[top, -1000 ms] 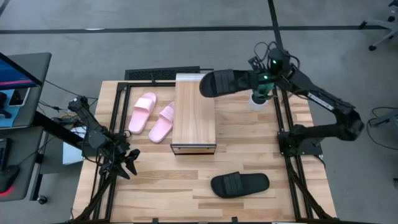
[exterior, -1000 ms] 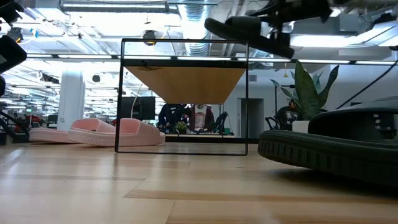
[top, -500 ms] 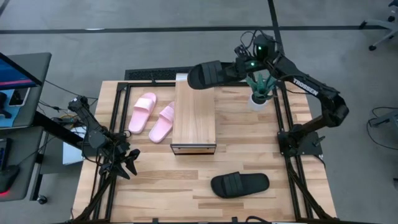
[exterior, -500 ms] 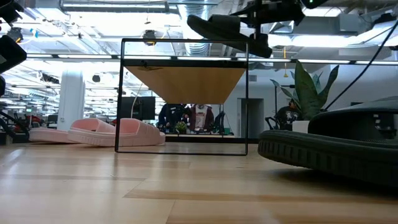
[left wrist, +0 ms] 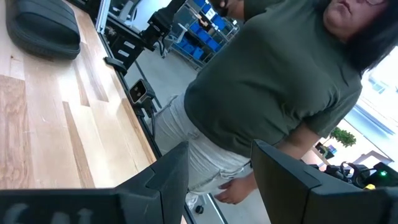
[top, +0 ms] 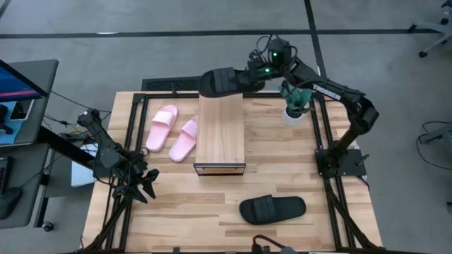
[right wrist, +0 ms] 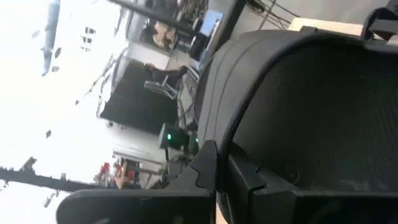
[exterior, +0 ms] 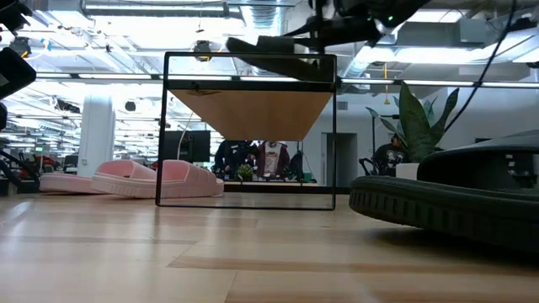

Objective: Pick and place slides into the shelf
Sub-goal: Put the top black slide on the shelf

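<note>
My right gripper (top: 248, 76) is shut on a black slide (top: 222, 81), which hangs in the air over the far end of the shelf (top: 220, 134); the low view shows this slide (exterior: 269, 44) just above the shelf's top plank (exterior: 250, 109). The second black slide (top: 272, 209) lies sole down on the table near its front edge. Two pink slides (top: 173, 132) lie side by side left of the shelf. My left gripper (top: 145, 185) is open and empty at the table's near left. My right gripper pinches the black slide between its two fingers at the end (top: 242, 77) that points toward the table's right. The fingers come about level from the right, along the slide. In the right wrist view a finger (right wrist: 208, 168) lies on the slide's edge (right wrist: 249, 124). The slide is lifted clear and about level.
A small potted plant in a white cup (top: 293, 107) stands at the far right, under my right arm. A person (left wrist: 273, 81) stands beyond the table's near edge. A monitor (top: 18, 81) stands off the left side. Bare tabletop (top: 176, 204) lies in front of the shelf.
My right gripper has carried the black slide toward the table's left, from right of the shelf to above its far end. In the low view the slide has moved left to above the shelf top, at about the same height.
</note>
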